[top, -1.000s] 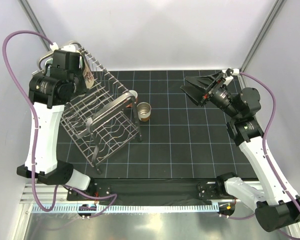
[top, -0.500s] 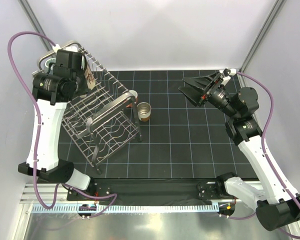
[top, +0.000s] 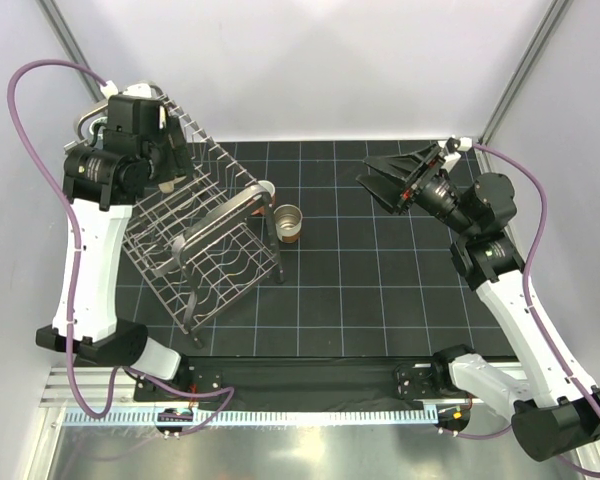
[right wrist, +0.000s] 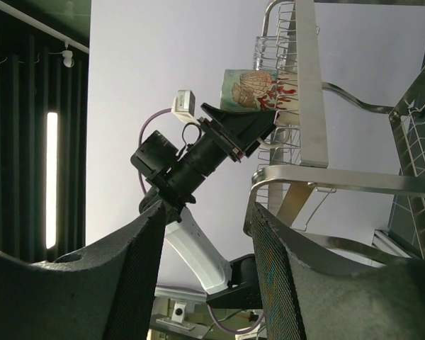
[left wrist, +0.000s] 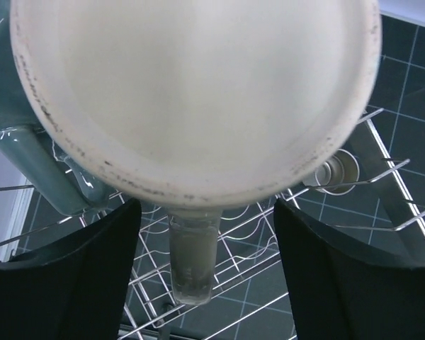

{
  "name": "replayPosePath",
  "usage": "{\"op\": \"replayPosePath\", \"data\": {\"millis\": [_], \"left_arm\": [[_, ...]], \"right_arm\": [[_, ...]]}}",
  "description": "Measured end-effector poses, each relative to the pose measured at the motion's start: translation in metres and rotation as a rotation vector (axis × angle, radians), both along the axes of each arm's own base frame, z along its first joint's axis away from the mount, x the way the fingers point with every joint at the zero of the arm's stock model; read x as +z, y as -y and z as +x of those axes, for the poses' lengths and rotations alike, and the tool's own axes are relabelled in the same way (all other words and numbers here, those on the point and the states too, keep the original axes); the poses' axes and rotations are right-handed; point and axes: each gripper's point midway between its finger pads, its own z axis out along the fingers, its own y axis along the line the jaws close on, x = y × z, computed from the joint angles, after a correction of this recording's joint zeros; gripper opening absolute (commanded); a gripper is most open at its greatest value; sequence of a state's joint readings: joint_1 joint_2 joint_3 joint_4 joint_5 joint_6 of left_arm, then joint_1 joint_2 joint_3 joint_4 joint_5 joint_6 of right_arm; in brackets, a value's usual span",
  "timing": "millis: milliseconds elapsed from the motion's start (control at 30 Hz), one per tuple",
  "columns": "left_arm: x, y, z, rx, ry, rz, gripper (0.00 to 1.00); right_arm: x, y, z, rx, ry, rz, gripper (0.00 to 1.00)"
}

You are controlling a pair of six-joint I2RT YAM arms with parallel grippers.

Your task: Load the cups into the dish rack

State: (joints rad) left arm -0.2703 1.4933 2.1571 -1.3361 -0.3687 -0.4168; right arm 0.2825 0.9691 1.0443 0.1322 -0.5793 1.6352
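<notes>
The large cream mug (left wrist: 191, 92) fills the top of the left wrist view, and its red-brown print (right wrist: 258, 90) faces the right wrist camera. My left gripper (top: 172, 160) (left wrist: 207, 212) is open over the far-left corner of the dish rack (top: 215, 255), its fingers wide either side of the mug. In the rack are a clear glass (left wrist: 193, 262) and a grey-teal tumbler (left wrist: 53, 180). A salmon-pink mug (top: 267, 189) sits by the rack's right handle. The small brown-based cup (top: 289, 222) stands on the mat beside the rack. My right gripper (top: 378, 178) (right wrist: 207, 212) hangs open and empty, well right of the cup.
The rack's thick tubular handles (top: 235, 205) (right wrist: 312, 85) rise above its wires. The black gridded mat (top: 380, 290) covers the table between the arms. White walls close in the back and both sides.
My left gripper has opened around the cream mug at the back of the rack. The right gripper has barely moved.
</notes>
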Motion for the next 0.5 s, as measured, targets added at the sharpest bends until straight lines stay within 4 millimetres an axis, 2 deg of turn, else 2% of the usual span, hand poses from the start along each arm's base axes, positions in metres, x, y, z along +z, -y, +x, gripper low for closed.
{"op": "replayPosePath", "data": {"millis": [167, 333, 500], "left_arm": [[0.013, 0.008, -0.005, -0.042, 0.036, -0.045, 0.80], [0.040, 0.020, -0.028, -0.125, 0.133, -0.128, 0.82], [0.079, 0.035, -0.077, -0.267, 0.310, -0.249, 0.83]], "right_arm": [[-0.004, -0.002, 0.005, -0.008, -0.005, -0.041, 0.53], [-0.008, -0.007, 0.022, -0.021, -0.001, -0.157, 0.53], [-0.022, -0.015, 0.048, -0.023, 0.004, -0.357, 0.54]]}}
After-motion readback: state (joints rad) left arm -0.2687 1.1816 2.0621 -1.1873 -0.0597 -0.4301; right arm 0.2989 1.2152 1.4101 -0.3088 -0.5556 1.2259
